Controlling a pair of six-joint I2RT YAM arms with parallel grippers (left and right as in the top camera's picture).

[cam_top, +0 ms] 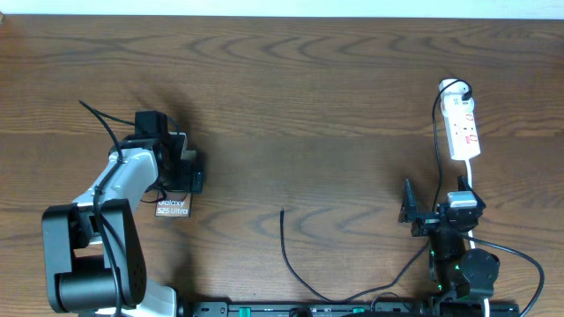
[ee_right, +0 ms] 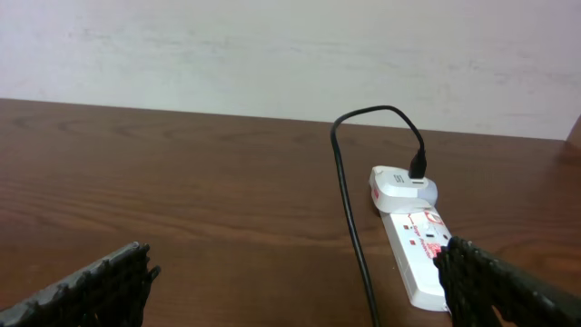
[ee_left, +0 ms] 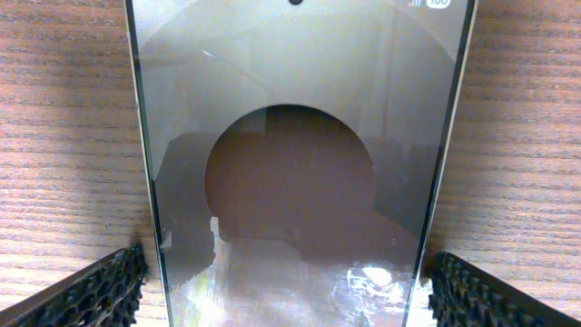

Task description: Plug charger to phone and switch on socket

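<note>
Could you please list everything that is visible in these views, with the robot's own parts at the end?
phone: one, glossy grey face up, on the left part of the table, under the left gripper.
charger cable: one, thin and black, free tip lying mid-table, the rest running to the near edge and off to the right.
socket: one, white strip with red marks, on the right part of the table.
adapter: one, white, at the socket's far end, with a black lead plugged into it.
table: one, brown wood.
wall: white, behind the table.
left gripper: one, open, a finger on either side of the phone.
right gripper: one, open, facing the socket.
</note>
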